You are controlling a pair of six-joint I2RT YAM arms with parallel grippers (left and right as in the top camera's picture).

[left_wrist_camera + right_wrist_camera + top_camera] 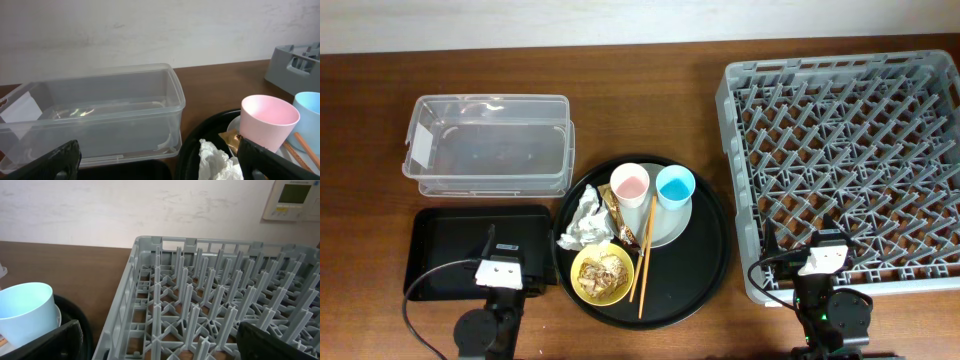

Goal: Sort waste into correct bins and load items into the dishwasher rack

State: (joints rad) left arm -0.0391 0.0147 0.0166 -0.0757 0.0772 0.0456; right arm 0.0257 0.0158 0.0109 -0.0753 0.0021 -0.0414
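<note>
From overhead, my left gripper point(501, 256) hangs over the near right corner of the shallow black rectangular tray point(440, 245). The clear plastic box point(488, 140) lies just beyond that tray. To my right is the round black tray point(712, 250). On it, the crumpled napkin point(582, 222) lies nearest my left gripper, the brown-gold wrapper point(618, 214) just beyond it. The yellow bowl point(588, 287) holds food scraps point(603, 269). The pink cup point(630, 185) and the blue cup point(675, 186) stand on the pale plate point(677, 224), and the 2 chopsticks point(645, 255) lean across its edge. My right gripper point(828, 240) sits at the near edge of the grey dishwasher rack point(840, 150), well apart from the cups.

In the left wrist view, my 2 fingers point(56, 162) stand wide apart and hold nothing. Ahead between them is the clear box, its white label point(20, 109) on its left end. The napkin and wrapper are just inside my right-hand finger, the pink cup behind it.

In the right wrist view, my fingers point(50, 342) are also spread wide and hold nothing. The rack's pegs point(200, 295) fill the space between them. The blue cup stands upright at the far left, outside the rack.
</note>
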